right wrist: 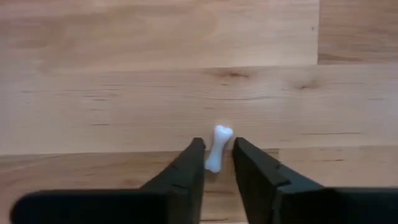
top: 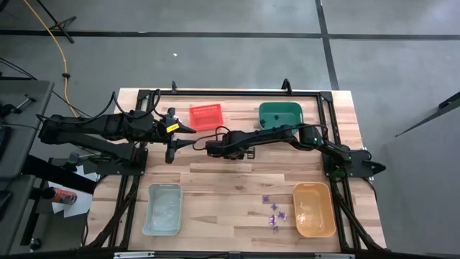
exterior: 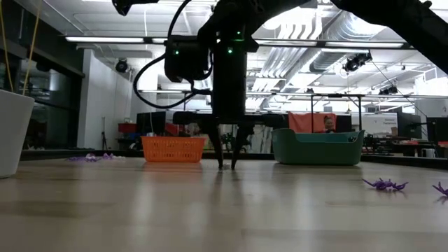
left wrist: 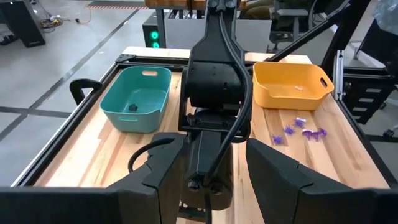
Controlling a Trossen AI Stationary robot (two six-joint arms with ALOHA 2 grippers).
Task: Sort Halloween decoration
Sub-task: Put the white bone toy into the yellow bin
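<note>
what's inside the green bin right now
One small dark trinket lies on the floor of the green bin. The near wall hides part of the floor, so more could be there.

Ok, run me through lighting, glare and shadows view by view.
Low view: bright ceiling lights backlight the right end effector, leaving it a silhouette, and the table carries a pale sheen. Right wrist view: even light, with the small white bone casting only a faint shadow. High view: flat and even, no glare. Left wrist view: evenly lit, and the orange bin shows no hot spots.
</note>
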